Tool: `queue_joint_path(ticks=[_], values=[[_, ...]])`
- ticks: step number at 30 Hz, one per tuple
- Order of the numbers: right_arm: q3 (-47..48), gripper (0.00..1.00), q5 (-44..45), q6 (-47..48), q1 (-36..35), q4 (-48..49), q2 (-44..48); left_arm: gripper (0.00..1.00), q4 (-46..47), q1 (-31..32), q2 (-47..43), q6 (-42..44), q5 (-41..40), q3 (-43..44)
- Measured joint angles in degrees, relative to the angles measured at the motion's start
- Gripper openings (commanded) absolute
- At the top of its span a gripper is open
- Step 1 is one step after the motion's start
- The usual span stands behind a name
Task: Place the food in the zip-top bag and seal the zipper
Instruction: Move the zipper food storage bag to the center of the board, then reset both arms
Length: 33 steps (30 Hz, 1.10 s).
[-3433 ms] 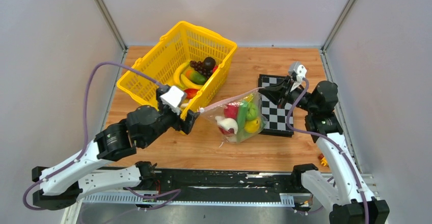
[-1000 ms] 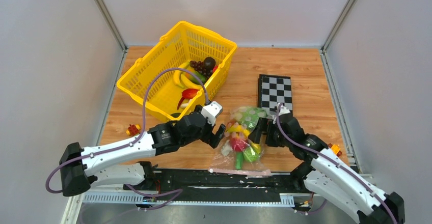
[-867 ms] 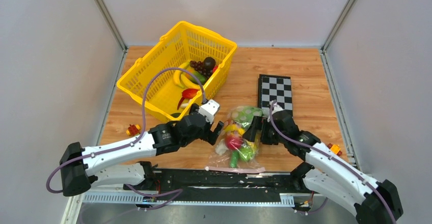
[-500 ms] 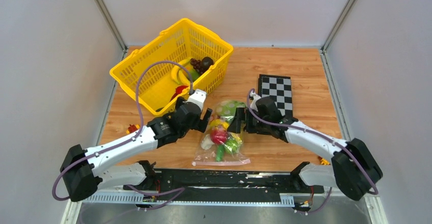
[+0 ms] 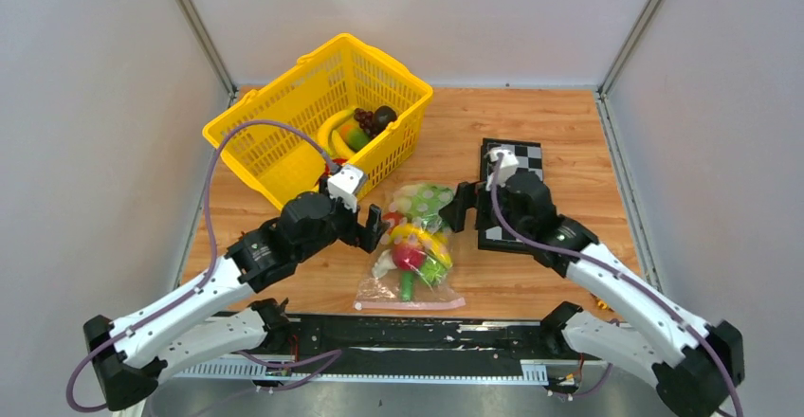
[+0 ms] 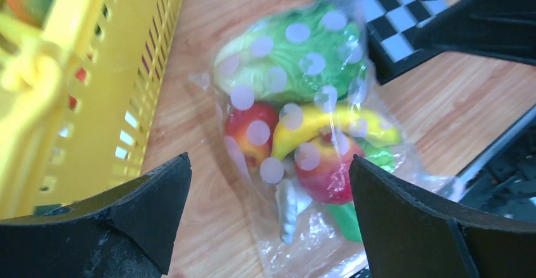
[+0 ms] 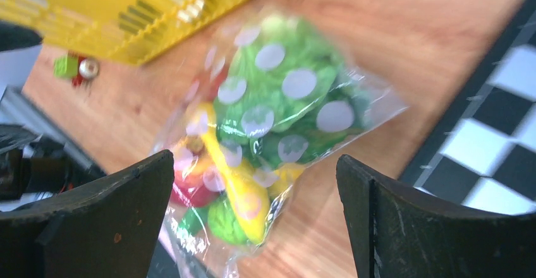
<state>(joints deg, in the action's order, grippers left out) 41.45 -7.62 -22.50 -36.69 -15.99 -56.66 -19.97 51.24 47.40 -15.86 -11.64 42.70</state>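
Scanning the desk [image 5: 559, 118]: near the yellow basket [image 5: 275, 137], the filled zip-top bag [image 5: 384, 289] lies between my left pincer [image 5: 374, 232] and right pincer [image 5: 465, 210], both gaping empty. If its zipper [image 5: 410, 304] isn't sealed, any lift spills the food [image 5: 409, 254].

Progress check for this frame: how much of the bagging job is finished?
Done: lettuce, a banana and red fruits lie inside the bag. In hand: nothing. The left gripper and right gripper are open, flanking the bag. Left: the fruit in the basket is not bagged, and whether the zipper is sealed cannot be told here.
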Motion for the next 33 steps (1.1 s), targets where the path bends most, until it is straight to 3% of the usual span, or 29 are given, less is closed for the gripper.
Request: queue_joint_path(ticks=[5,12,19,26,33], values=[[0.22,1.00,15.80,2.64,0.02,-2.89,11.78,1.00,-1.73,0.00,-2.47,0.83,1.44,5.90],[-3.10,1.00,36.33,6.34,0.09,-3.41,27.76,1.00,-3.34,0.00,-5.86,0.96,-7.96,10.75],[-4.11,1.00,40.85,8.92,0.13,-3.08,35.28,1.00,-11.47,-1.42,-4.13,5.38,-20.11,18.97],[-1.57,1.00,37.51,9.97,0.13,-6.97,27.69,1.00,-14.51,-12.76,-3.45,7.30,-21.53,20.33],[3.23,1.00,35.47,11.72,1.88,-9.73,20.31,1.00,-17.75,-33.97,-1.11,3.19,-15.96,20.63]])
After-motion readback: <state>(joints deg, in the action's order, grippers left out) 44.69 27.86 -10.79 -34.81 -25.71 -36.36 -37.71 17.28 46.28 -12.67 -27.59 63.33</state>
